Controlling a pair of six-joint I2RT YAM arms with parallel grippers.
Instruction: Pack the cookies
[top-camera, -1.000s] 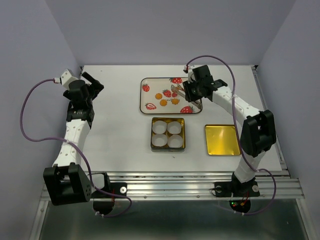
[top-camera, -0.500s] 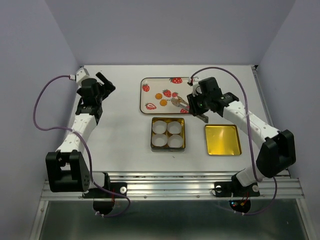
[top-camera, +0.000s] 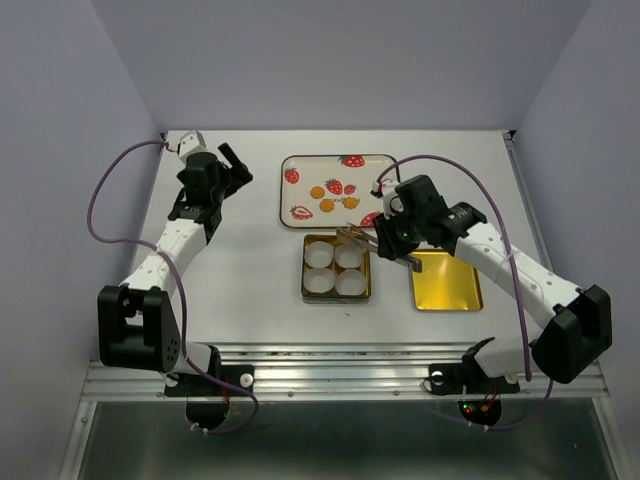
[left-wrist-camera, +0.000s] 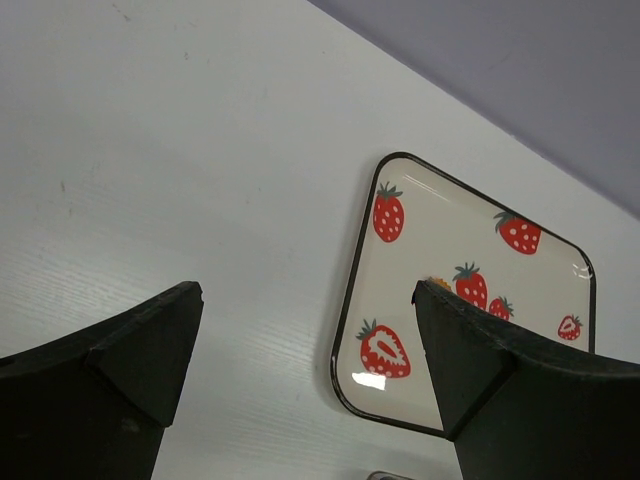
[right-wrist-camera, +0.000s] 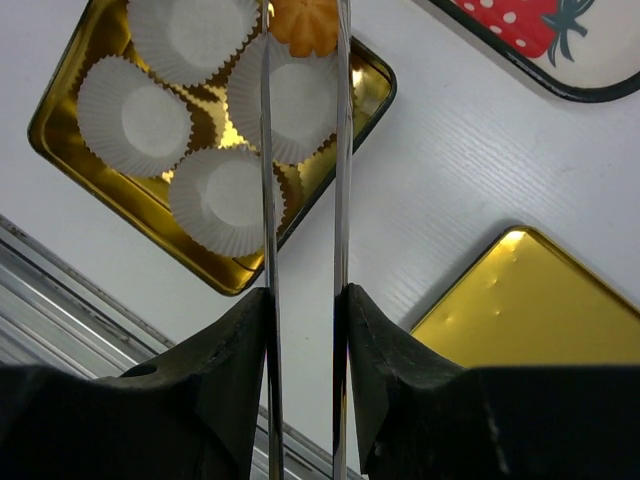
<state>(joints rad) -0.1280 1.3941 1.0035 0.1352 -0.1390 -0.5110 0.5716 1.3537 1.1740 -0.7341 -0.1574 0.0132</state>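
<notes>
My right gripper (right-wrist-camera: 305, 295) (top-camera: 393, 243) is shut on thin metal tongs (right-wrist-camera: 267, 150) (top-camera: 357, 237). The tong tips pinch one orange-yellow cookie (right-wrist-camera: 305, 25) above the far right paper cup (right-wrist-camera: 290, 100) of the square gold tin (top-camera: 305, 270). Three more cookies (top-camera: 327, 206) lie on the strawberry-printed tray (top-camera: 300, 165). My left gripper (top-camera: 235, 165) (left-wrist-camera: 308, 295) hangs open and empty over the table left of the tray (left-wrist-camera: 470, 220). A sliver of cookie (left-wrist-camera: 438, 283) peeks out behind its right finger.
The tin holds several white pleated paper cups (right-wrist-camera: 155, 120). Its gold lid (top-camera: 445, 279) (right-wrist-camera: 540, 300) lies flat to the tin's right. Grey walls close in the table at the back and sides, and a metal rail (top-camera: 340, 365) runs along the near edge.
My right arm has carried the tongs and a cookie from the tray back over the tin. The left arm has swung right, toward the tray, still open.
</notes>
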